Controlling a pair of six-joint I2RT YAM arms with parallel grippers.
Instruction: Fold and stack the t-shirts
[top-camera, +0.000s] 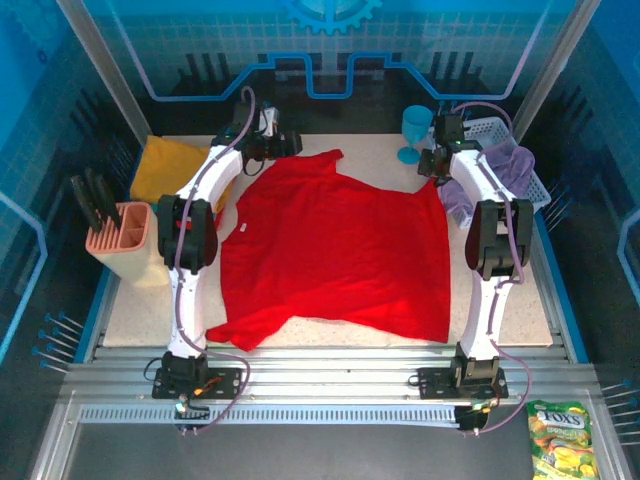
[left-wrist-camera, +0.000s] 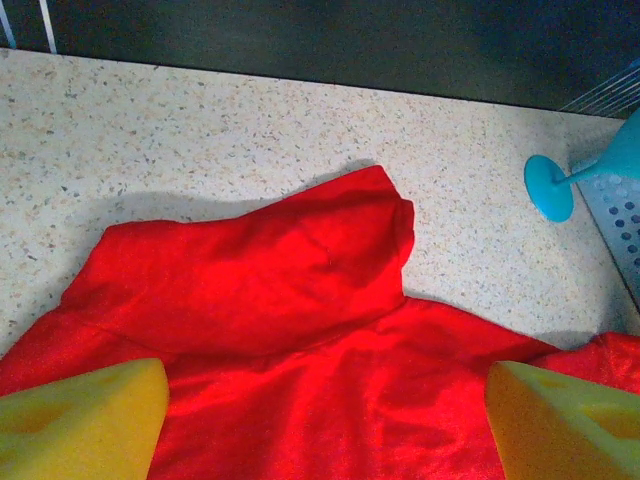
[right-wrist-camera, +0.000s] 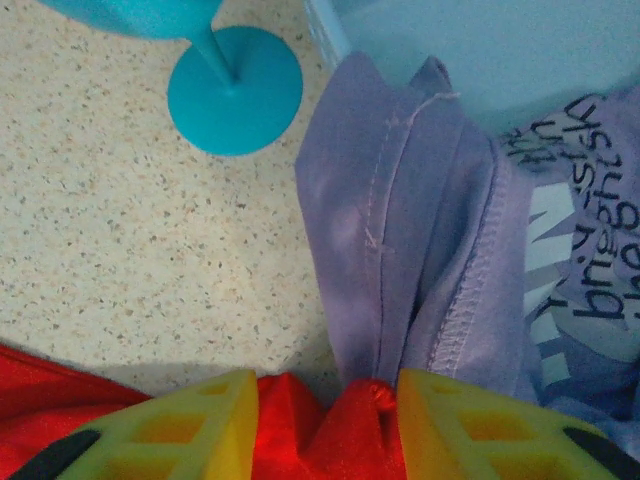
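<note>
laying the red t-shirt (top-camera: 335, 250) flat seemed in hand: right gripper (right-wrist-camera: 325, 405) was closing on its far corner, while left gripper (left-wrist-camera: 325, 415) hung open above the sleeve, needing a matching grip next.

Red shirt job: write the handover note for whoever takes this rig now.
Left gripper: open, over the far sleeve of the red shirt.
Right gripper: closing on the far right corner of the red shirt.
The red shirt lies spread out, unfolded. The lavender shirt hangs over the rim of the basket. The yellow shirt lies folded at far left.
Done: yellow folded.
Left: fold red, then lavender, and stack them.
</note>
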